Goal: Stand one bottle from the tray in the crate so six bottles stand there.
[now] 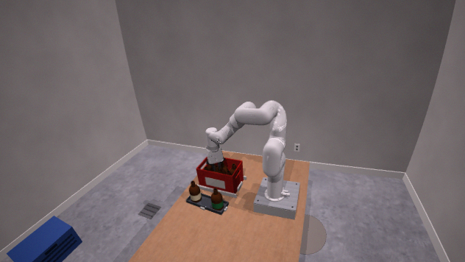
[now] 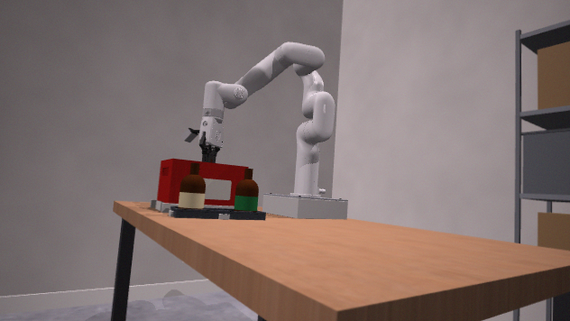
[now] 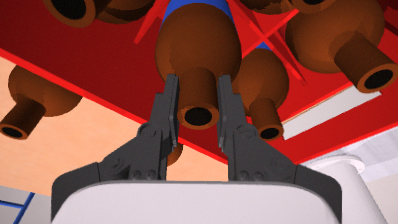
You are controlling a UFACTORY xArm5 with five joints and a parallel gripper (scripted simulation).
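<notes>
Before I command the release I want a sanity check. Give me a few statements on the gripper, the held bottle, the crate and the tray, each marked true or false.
1. The gripper is shut on the neck of the blue-labelled bottle. True.
2. That bottle hangs over the tray. False: it is inside the red crate, among the dividers.
3. Two bottles stand upright on the tray. True: the cream-labelled bottle and the green-labelled bottle.
4. The crate is lifted off the table. False: it rests on the table, behind the tray.
5. The gripper has let go. False: the fingers clamp the neck.
</notes>
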